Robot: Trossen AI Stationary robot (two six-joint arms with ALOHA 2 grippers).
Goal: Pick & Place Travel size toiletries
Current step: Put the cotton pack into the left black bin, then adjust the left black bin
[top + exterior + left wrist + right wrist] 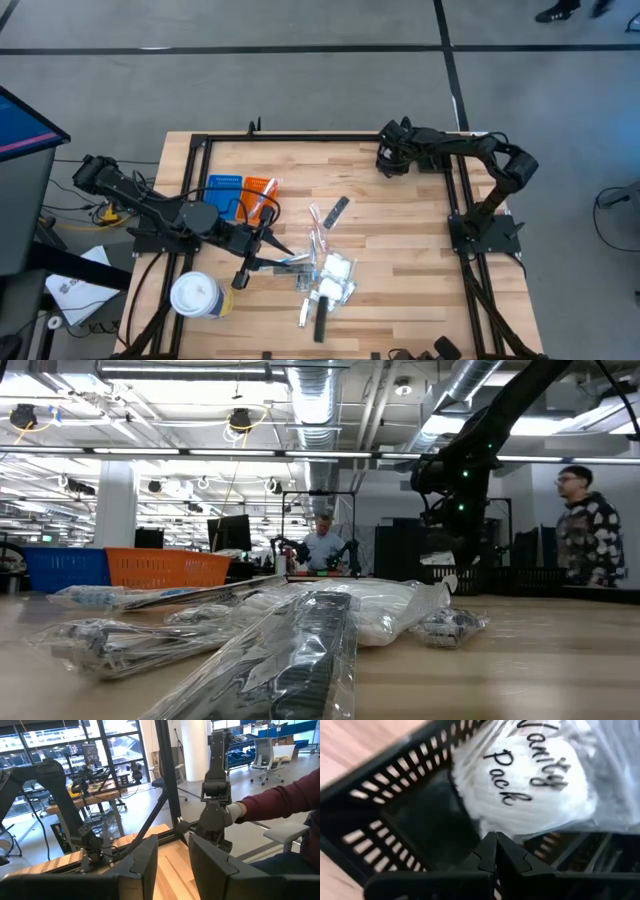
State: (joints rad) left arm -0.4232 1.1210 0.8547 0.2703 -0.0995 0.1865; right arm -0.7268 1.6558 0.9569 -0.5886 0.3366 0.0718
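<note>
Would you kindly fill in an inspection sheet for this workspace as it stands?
Surface: wooden table, black frame.
Job's things: packets piled front centre; one Vanity Pack packet in a black basket.
Clutter: white cup front left; blue tray and orange tray rear left.
Grippers: left gripper beside the pile; it is empty. Right gripper at the far right corner, jaws shut, holding the Vanity Pack packet by its edge.
Cables: looped near the trays.
Surroundings: people beyond the table.

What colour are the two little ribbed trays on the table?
One tray is blue, the other orange, side by side; the high view shows them best.
</note>
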